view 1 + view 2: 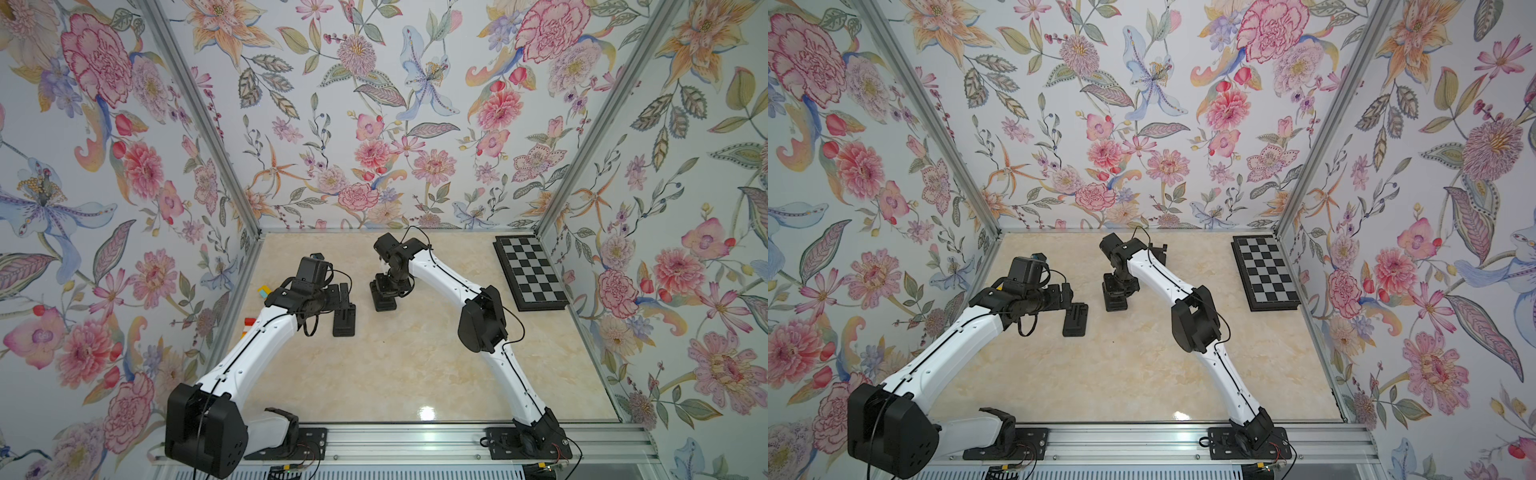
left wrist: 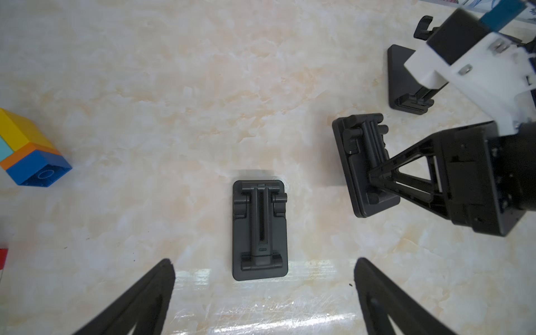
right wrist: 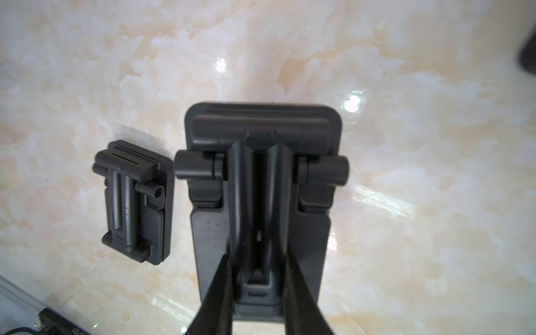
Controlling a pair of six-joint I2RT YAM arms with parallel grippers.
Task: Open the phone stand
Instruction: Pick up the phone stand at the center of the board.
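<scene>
Three black phone stands show in the left wrist view. One phone stand (image 2: 362,165) (image 1: 384,299) is held up off the table near its middle, and my right gripper (image 3: 258,278) (image 1: 384,286) is shut on its central arm (image 3: 258,188), one finger on each side. Its base looks tilted in the left wrist view. A folded stand (image 2: 259,230) (image 1: 344,320) lies flat under my left gripper (image 2: 264,265) (image 1: 338,293), which hangs open above it with nothing between its fingers. The third stand (image 3: 135,200) (image 2: 406,78) lies further back, beside the held one.
A black and grey chessboard (image 1: 530,272) lies at the back right by the wall. Coloured toy blocks (image 2: 29,148) (image 1: 264,291) sit at the left edge, with a red block (image 1: 249,322) nearer. Aluminium posts and flowered walls close in three sides.
</scene>
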